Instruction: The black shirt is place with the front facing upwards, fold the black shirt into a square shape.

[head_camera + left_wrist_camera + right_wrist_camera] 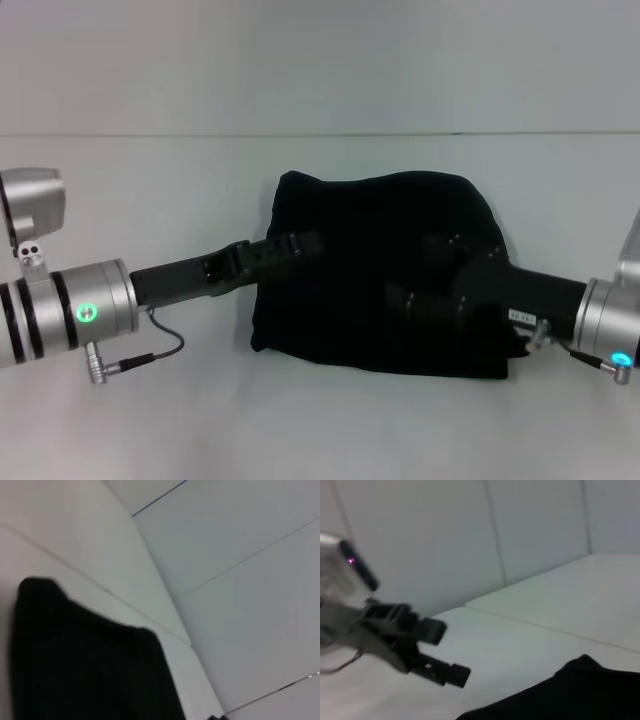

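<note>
The black shirt (pixel 380 270) lies folded into a rough rectangle in the middle of the white table, with only plain black cloth showing. It also fills the near corner of the left wrist view (pixel 90 670) and shows in the right wrist view (pixel 570 695). My left gripper (pixel 305 245) reaches in from the left over the shirt's left edge. In the right wrist view this left gripper (pixel 447 652) hangs open with nothing between its fingers. My right gripper (pixel 420 285) comes in from the right, over the shirt's right half, black against black.
The white table (pixel 150 420) runs around the shirt on all sides. A white wall (pixel 320 60) stands behind it. A thin cable (pixel 160 350) loops under the left wrist.
</note>
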Motion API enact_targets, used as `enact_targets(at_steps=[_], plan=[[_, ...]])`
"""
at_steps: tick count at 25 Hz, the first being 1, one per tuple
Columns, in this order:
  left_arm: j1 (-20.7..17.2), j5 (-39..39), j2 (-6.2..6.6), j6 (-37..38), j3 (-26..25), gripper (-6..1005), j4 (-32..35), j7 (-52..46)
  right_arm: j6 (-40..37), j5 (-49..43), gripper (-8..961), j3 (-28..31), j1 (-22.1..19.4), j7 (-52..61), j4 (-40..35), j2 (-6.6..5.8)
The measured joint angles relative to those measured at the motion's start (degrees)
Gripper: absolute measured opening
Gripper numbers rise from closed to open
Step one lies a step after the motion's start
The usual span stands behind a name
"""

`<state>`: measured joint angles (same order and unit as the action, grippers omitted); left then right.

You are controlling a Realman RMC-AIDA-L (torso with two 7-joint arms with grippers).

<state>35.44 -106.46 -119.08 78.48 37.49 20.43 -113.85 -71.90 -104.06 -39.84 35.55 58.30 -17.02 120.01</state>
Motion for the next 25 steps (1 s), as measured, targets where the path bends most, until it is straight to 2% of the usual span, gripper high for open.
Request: enact_targets(at_steps=[3,6,11,13,17,22,25], plan=[[0.0,-1.5,0.46,-0.2,0.0,927,0.0,-1.9,-0.3,0.0,945,-3.3,-0.5,-4.9,0.1,-0.02],[0.1,-2.0,0.35,-0.4,0.1,926,-0.2,-2.1,0.8,0.1,945,-5.5,-0.8,-6.9,0.2,0.02],[0.6,-2.1,-0.28,-1.2,0.2,926,-0.7,-2.0,2.2,5.7,945,-1.7,-0.5,-3.9,-0.9,-0.08],[0.7,-2.0,-0.41,-1.8,0.2,927,-0.7,-1.8,4.9,8.0,945,-1.2,1.2,1.2,-2.8,-0.16],[0.8,-1.9,-0.86,-3.6,0.2,927,-0.7,-1.7,14.9,6.3,945,-3.9,6.9,11.7,-6.1,-0.31],[0.8,-2.1,-1.03,-3.9,0.1,926,-0.7,-1.6,25.3,2.8,945,-11.2,13.2,17.1,-6.9,-0.22],[0.7,-2.0,-1.07,-3.9,0.1,926,-0.7,-1.7,28.4,-0.8,944,-15.9,15.9,22.0,-8.0,-0.37]])
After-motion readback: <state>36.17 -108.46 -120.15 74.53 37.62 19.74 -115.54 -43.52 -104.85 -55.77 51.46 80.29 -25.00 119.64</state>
